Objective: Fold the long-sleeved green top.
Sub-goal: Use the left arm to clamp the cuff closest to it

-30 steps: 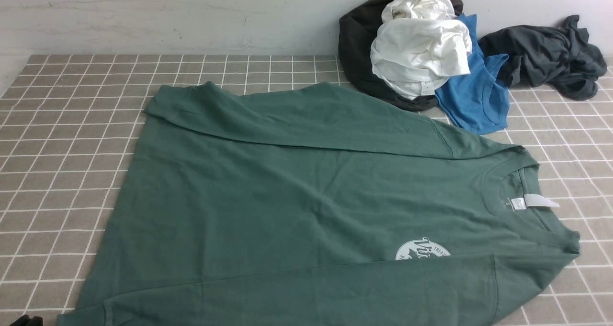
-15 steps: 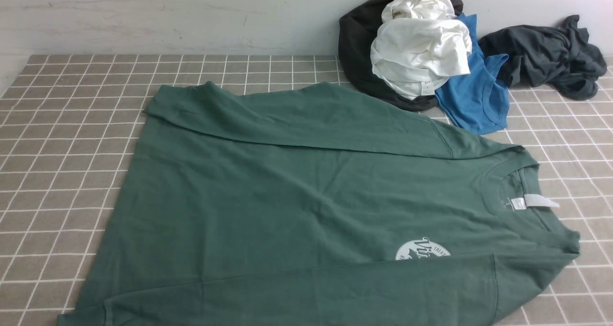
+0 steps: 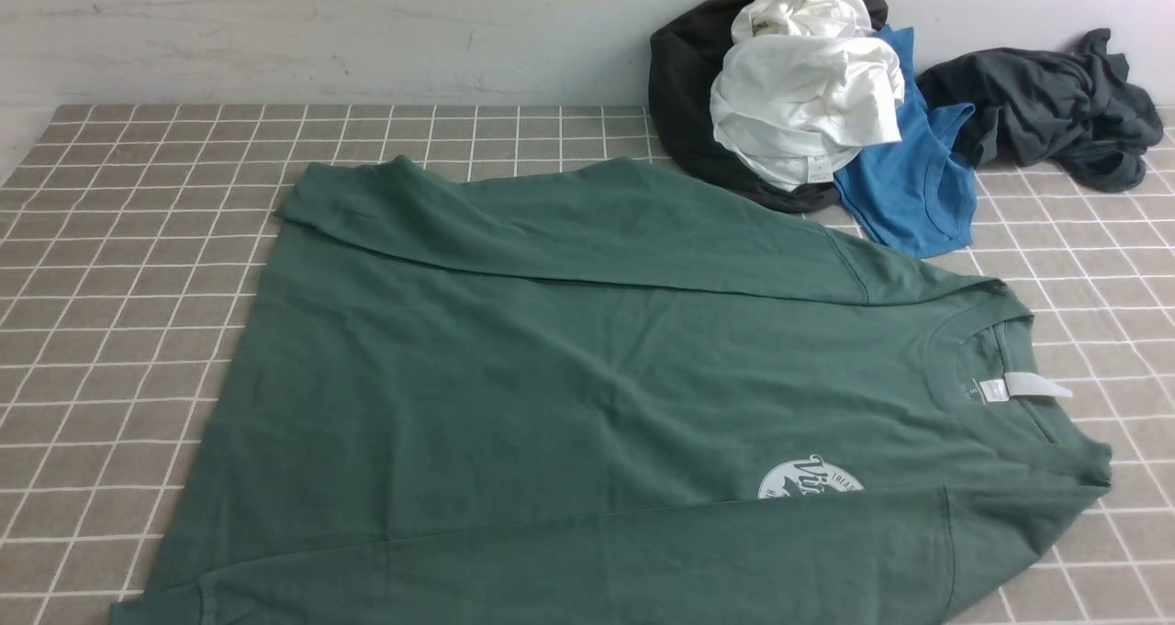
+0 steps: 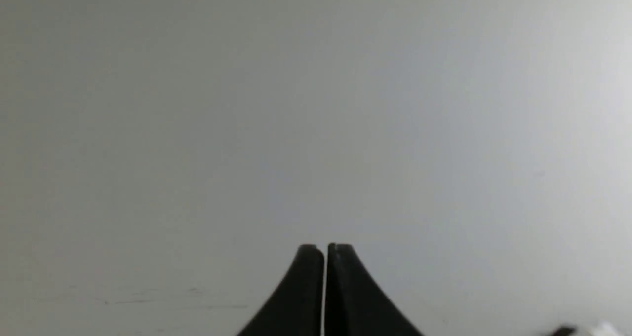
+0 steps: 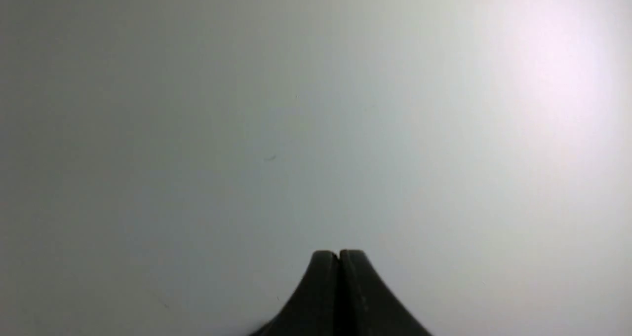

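Front view: I find the green long-sleeved top (image 3: 569, 377) lying flat on the tiled table (image 3: 119, 267), front up, collar toward the right. Its far sleeve (image 3: 569, 230) is laid across the body along the far edge. The near sleeve (image 3: 597, 561) lies across the near edge and covers the lower part of the white chest logo (image 3: 812, 480). The white neck tag (image 3: 1037, 385) shows inside the collar. At the back right, against the wall (image 3: 321, 28), I note a white garment (image 3: 808, 102) heaped on a black garment (image 3: 684, 93). A blue tank top (image 3: 909, 194) lies beside them, and a dark grey garment (image 3: 1046, 111) is further right.

Left wrist view: the left gripper (image 4: 325, 249) has its fingers pressed together, with only a hairline of light between them and nothing pinched. It faces a plain pale surface.

Right wrist view: the right gripper (image 5: 338, 254) is likewise pressed together and empty, facing the same kind of blank surface.
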Robot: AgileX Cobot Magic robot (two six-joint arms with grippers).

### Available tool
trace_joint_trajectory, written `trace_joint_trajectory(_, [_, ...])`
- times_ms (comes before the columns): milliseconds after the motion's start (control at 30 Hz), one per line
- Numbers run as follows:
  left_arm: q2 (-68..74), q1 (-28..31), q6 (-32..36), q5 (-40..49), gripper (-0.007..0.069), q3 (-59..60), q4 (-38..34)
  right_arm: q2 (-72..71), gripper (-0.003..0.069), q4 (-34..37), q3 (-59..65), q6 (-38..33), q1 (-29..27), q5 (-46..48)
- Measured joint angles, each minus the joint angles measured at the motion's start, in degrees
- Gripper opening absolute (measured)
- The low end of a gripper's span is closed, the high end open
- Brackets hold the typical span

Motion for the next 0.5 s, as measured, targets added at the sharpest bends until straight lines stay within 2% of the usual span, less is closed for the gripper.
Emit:
trace_joint_trajectory(67, [6.9, 0.0, 4.1, 8.0, -0.0008, -5.9, 0.0, 7.0, -0.0013, -5.1, -6.8, 0.9, 0.0, 8.5])
trace_joint_trajectory(100, [8.3, 0.0, 4.6, 8.8, -0.0008, -6.3, 0.0, 7.8, -0.0013, -5.1, -7.4, 1.0, 0.0, 9.3])
trace_joint_trajectory(200, [19.8, 0.0, 4.7, 23.0, -0.0008, -10.2, -1.0, 19.5, -0.0011, -7.3, -14.3, 1.6, 0.9, 23.5])
trace_joint_trajectory(233, [21.3, 0.0, 4.3, 24.8, -0.0008, -10.2, -1.1, 21.6, -0.0011, -7.1, -14.8, 1.6, 1.2, 26.3])
trace_joint_trajectory(300, [31.6, 0.0, 0.0, 35.9, -0.0008, -10.4, -1.4, 30.3, -0.0011, -3.1, -16.5, 0.9, 4.3, 37.8])
trace_joint_trajectory(333, [32.4, 0.0, -0.4, 35.9, -0.0008, -10.4, -1.3, 31.5, -0.0011, -2.8, -16.6, 0.4, 4.6, 39.4])
trace_joint_trajectory(367, [38.2, 0.0, -3.3, 40.8, -0.0006, -10.4, 0.0, 36.6, -0.0011, 0.6, -16.7, -2.1, 7.4, 44.9])
trace_joint_trajectory(433, [44.1, 0.0, -7.1, 43.9, 0.0, -10.4, 2.2, 41.8, -0.0011, 3.2, -16.8, -5.7, 9.9, 48.9])
trace_joint_trajectory(500, [50.3, 0.1, -11.1, 46.1, 0.004, -10.4, 5.3, 46.9, -0.0011, 6.1, -16.8, -9.3, 13.0, 50.2])
